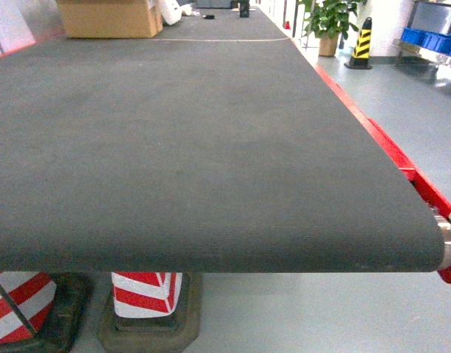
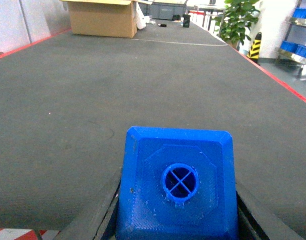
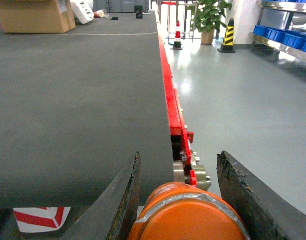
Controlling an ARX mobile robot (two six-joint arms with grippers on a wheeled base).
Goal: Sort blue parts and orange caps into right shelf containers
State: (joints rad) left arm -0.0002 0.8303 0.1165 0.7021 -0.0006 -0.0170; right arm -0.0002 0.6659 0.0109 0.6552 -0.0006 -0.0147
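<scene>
- Blue part, a bright-blue rectangular plastic block [image 2: 178, 185] with a round cross-marked nub on its top face, sits pinched between the two dark fingers [image 2: 95, 212] of the left hand [image 2: 175, 220], raised over the near end of the long dark-grey conveyor belt [image 2: 143, 85].
- Beyond the block, at the far end of that belt, stands a brown cardboard box [image 2: 100, 17]; to the right of the belt a green potted plant [image 2: 237, 20] and a yellow-and-black striped cone [image 2: 255, 46] stand on the grey floor.
- Orange cap, a small orange cylinder [image 3: 185, 212] with a pale band round it, is pinched between the black fingers [image 3: 120, 200] of the right hand [image 3: 185, 200], just off the belt's red right-hand side rail [image 3: 170, 107].
- Far right of the belt, bright-blue plastic bins [image 3: 285, 37] sit on a stainless-steel shelf [image 3: 282, 47], well apart from both hands.
- In the head view neither hand shows; red-and-white striped cones [image 1: 146, 290] stand under the belt's near edge.
</scene>
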